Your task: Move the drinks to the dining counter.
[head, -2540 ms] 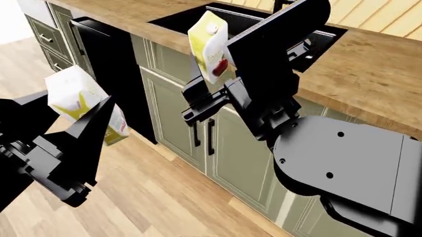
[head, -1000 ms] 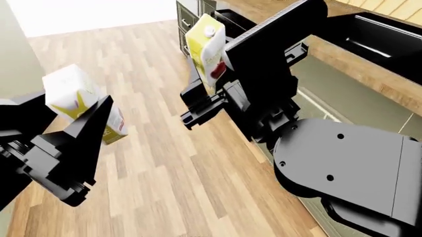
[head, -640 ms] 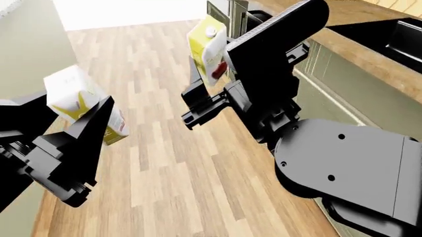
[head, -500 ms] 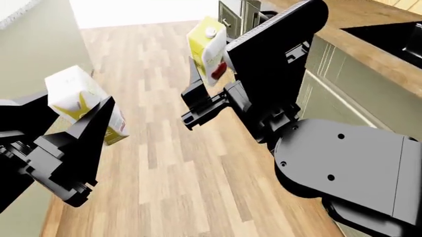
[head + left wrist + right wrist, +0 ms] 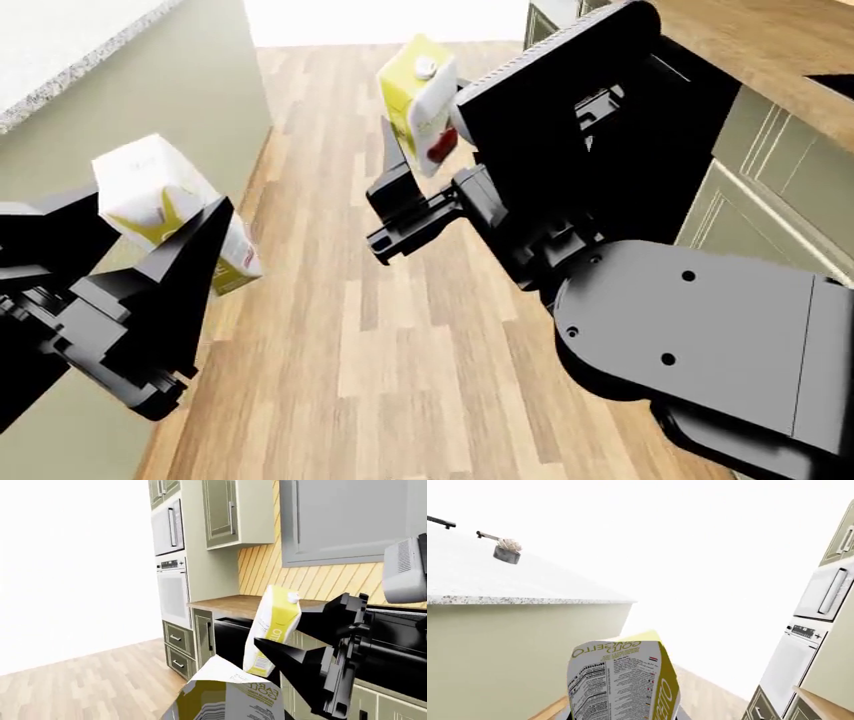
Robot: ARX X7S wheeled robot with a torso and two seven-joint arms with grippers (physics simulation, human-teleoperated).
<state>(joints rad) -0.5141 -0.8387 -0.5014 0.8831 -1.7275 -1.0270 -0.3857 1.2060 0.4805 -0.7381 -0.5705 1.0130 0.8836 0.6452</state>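
Swinging away from the wood-grain worktop and its sink, the head view now looks down the plank floor, and a corner of the grey-speckled white dining table has come into sight at the upper left above its pale green side wall. Both arms keep the poses they had before, so it is the base and torso that have turned, not the arms.

The left claw is clamped on a juice carton, white and yellow, held tilted above the floor just beside the table's side wall. The right claw grips the second juice carton, yellow with a red apple, held upright and higher, over the middle of the floor. In the right wrist view that carton's printed back fills the foreground, with the dining table ahead and a small metal pot standing on it.

Neither carton is over the stone top yet. The turn appears to bring the robot toward the drop-off; it likely needs to finish facing the table and close in before setting either drink down. The dark paper cup is not in view.
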